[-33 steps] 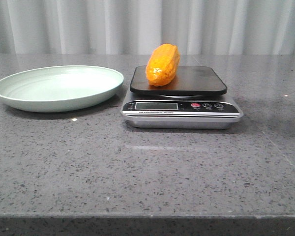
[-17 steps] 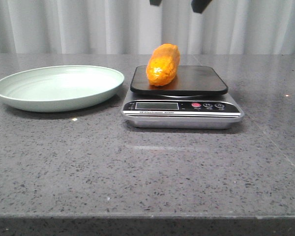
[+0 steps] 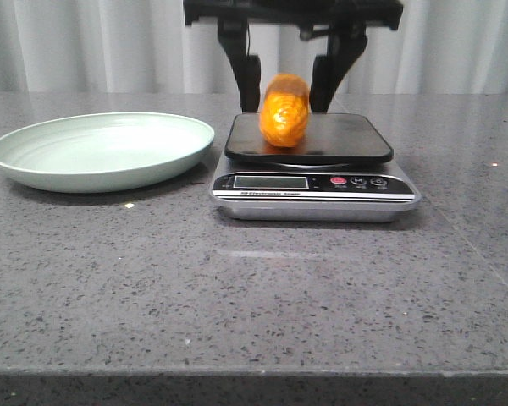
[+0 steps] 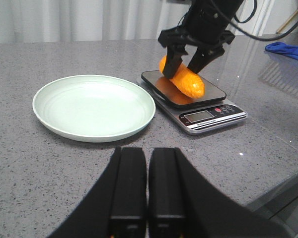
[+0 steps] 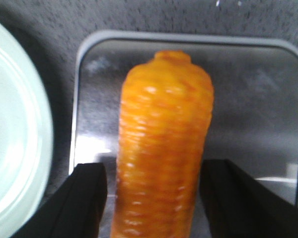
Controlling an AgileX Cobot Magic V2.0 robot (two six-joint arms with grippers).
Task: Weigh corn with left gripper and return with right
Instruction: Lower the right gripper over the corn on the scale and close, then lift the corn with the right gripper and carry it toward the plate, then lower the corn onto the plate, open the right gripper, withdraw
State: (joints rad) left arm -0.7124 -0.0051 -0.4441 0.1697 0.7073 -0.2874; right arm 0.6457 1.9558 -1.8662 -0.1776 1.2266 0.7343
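Observation:
The orange-yellow corn [image 3: 284, 118] lies on the black top of the scale [image 3: 351, 142], left of its centre. My right gripper [image 3: 285, 100] has come down over it, open, one finger on each side with small gaps; the right wrist view shows the corn [image 5: 164, 148] between the black fingers [image 5: 89, 198]. The left wrist view also shows the corn [image 4: 186, 82] and the right gripper [image 4: 183, 69] straddling it. My left gripper [image 4: 147, 151] is shut and empty, low over the table in front of the pale green plate [image 4: 94, 106]. It is out of the front view.
The pale green plate [image 3: 102, 152] sits empty just left of the scale, and its rim shows in the right wrist view [image 5: 10, 163]. The scale's display and buttons [image 3: 339, 181] face the front. A blue cloth [image 4: 288, 49] lies far off to the right.
The right gripper has dropped from above the frame to straddle the corn on the scale. The corn has shifted very slightly right. The plate and scale have not moved.

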